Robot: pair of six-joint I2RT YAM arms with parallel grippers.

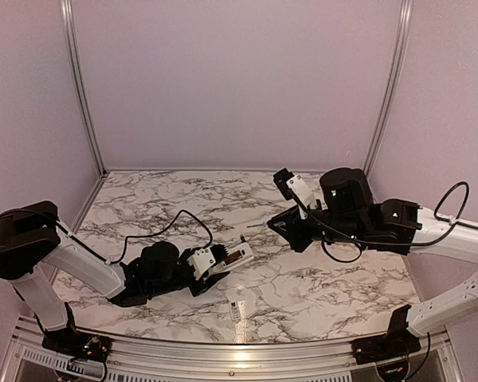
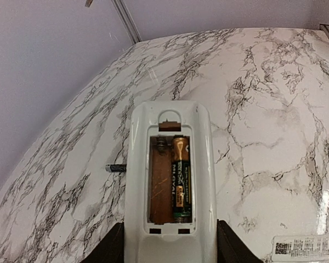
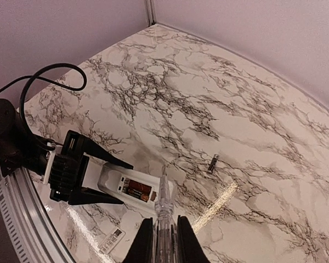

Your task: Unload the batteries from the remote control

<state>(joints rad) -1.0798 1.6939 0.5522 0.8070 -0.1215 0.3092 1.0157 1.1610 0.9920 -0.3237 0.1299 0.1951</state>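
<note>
Left tool (image 1: 209,269) is closed on the near end of the remote control (image 2: 170,181). The remote is held back-up and low over the desk (image 1: 183,199), close to the near edge and left of its middle. Right tool (image 3: 164,223) is closed narrowly on a clear pointed stick (image 3: 163,197). The stick's tip is aimed at the remote's open bay and appears to stop short of it. A thin pale printed strip (image 1: 237,309) lies by the near edge, about at its middle. A seated battery (image 2: 181,178) fills the right-hand slot of the bay as the left wrist view shows it, and the slot beside it is empty. A loose battery (image 2: 115,167) lies on the desk just beyond the remote, on its far side.

The step in hand is judged to be the prying out of the seated battery. It would be done best with the stick's tip slid under one end of the cell and levered up gently. The remote should be clamped firmly and level, so that the cell is not flung off the desk.
</note>
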